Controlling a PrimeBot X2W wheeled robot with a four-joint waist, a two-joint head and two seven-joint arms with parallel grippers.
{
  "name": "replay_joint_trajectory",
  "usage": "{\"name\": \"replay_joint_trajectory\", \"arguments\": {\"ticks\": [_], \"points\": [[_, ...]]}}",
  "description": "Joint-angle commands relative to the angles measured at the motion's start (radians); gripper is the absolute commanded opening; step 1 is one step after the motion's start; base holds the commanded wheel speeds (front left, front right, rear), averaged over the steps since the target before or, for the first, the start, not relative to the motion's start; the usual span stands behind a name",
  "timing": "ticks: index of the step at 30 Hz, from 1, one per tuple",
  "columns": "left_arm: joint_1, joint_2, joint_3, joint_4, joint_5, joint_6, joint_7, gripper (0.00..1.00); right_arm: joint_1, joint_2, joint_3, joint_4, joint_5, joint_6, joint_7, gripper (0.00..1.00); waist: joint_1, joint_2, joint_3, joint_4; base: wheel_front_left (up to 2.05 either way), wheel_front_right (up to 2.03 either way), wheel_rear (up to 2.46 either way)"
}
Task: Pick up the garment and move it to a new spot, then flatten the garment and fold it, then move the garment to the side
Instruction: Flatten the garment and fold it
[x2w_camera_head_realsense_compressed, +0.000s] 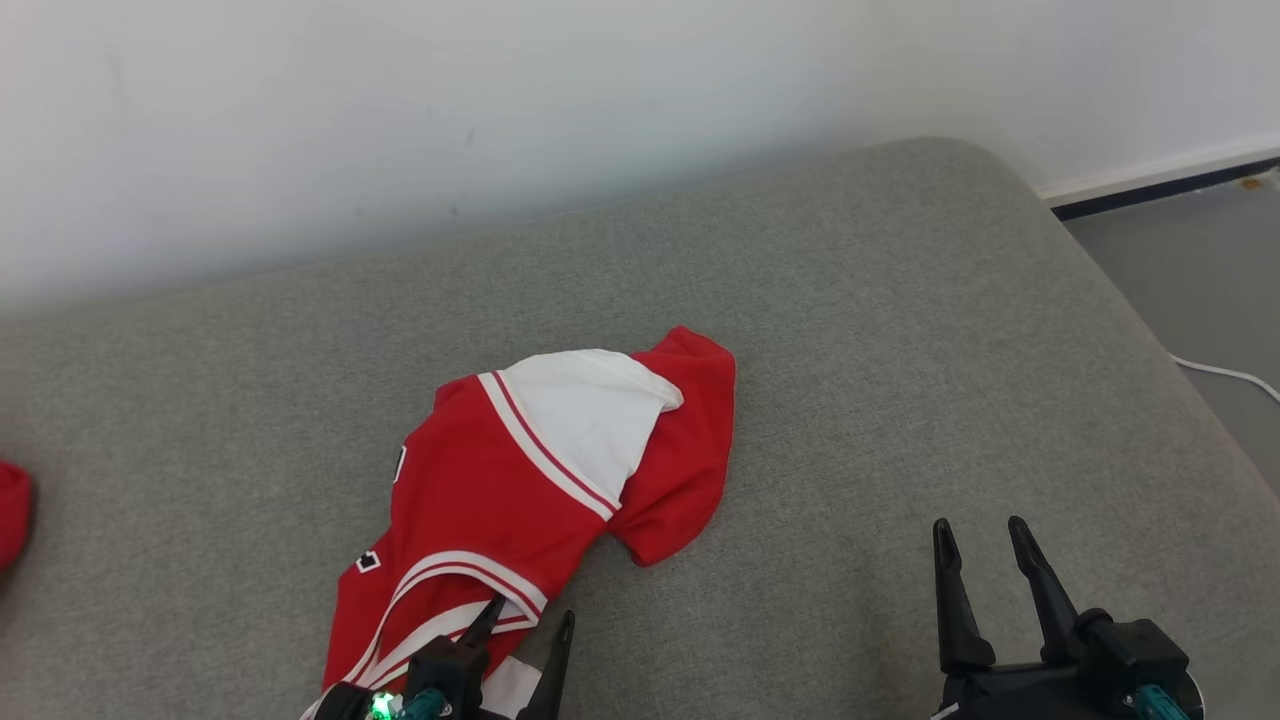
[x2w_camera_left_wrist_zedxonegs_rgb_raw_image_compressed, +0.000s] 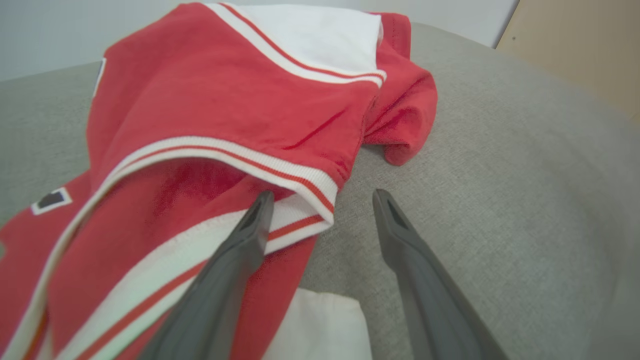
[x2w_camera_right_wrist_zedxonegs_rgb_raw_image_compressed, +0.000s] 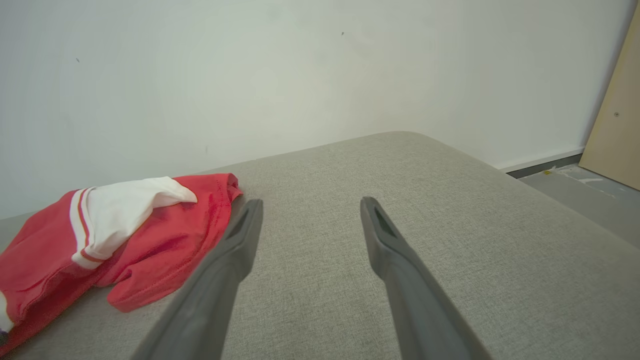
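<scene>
The red-and-white garment (x2w_camera_head_realsense_compressed: 520, 480) lies crumpled on the grey couch (x2w_camera_head_realsense_compressed: 900, 300). The left gripper (x2w_camera_head_realsense_compressed: 532, 608) straddles the garment's near striped hem, fingers wide, probably lining up a pinch. The right gripper (x2w_camera_head_realsense_compressed: 978, 524) hovers well right of the garment, fingers wide and empty.

No text or number can be read on the garment (x2w_camera_head_realsense_compressed: 470, 490).

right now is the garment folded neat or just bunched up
Bunched up, not folded: the garment lies in a crumpled heap on the grey cushion, its white panel draped crookedly over rumpled red cloth.
</scene>
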Motion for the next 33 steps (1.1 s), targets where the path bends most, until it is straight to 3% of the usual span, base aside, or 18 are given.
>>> {"name": "replay_joint_trajectory", "arguments": {"ticks": [1, 6, 7, 14, 17, 25, 33], "points": [[-0.026, 0.000, -0.003, 0.030, 0.007, 0.000, -0.003, 1.00, -0.011, 0.003, 0.004, -0.005, 0.001, -0.002, 0.000, 1.00, -0.0001, 0.0000, 0.031, -0.034, 0.00, 0.00, 0.00], [-0.075, -0.002, -0.015, 0.095, 0.020, 0.000, -0.003, 1.00, -0.014, 0.003, 0.003, -0.004, 0.001, -0.002, 0.000, 1.00, -0.0001, 0.0000, 0.037, -0.045, 0.00, 0.00, 0.00], [-0.094, -0.004, -0.015, 0.093, 0.022, 0.000, -0.003, 0.03, -0.014, 0.003, 0.000, -0.005, -0.001, -0.002, 0.000, 1.00, -0.0001, 0.0000, 0.035, -0.045, 0.00, 0.00, 0.00], [-0.122, -0.003, -0.016, 0.009, 0.026, -0.001, -0.003, 0.00, 0.001, 0.003, -0.014, -0.010, 0.001, -0.002, 0.000, 1.00, -0.0001, 0.0000, 0.029, -0.009, 0.00, 0.00, 0.00], [-0.156, 0.026, -0.028, -0.056, 0.025, 0.000, -0.003, 0.00, 0.003, 0.003, -0.015, -0.012, 0.006, -0.002, 0.000, 1.00, -0.0001, 0.0000, 0.032, 0.015, 0.00, 0.00, 0.00], [-0.317, 0.214, 0.017, -0.172, -0.059, 0.000, 0.045, 0.00, -0.020, 0.003, -0.010, -0.014, 0.017, -0.002, 0.000, 1.00, -0.0001, 0.0000, 0.068, 0.058, 0.00, 0.00, 0.00], [-0.453, 0.356, 0.068, -0.125, -0.131, 0.000, 0.101, 0.00, -0.065, 0.003, 0.003, -0.016, 0.029, -0.002, 0.000, 1.00, -0.0001, 0.0000, 0.152, 0.035, 0.00, 0.00, 0.00]]}}
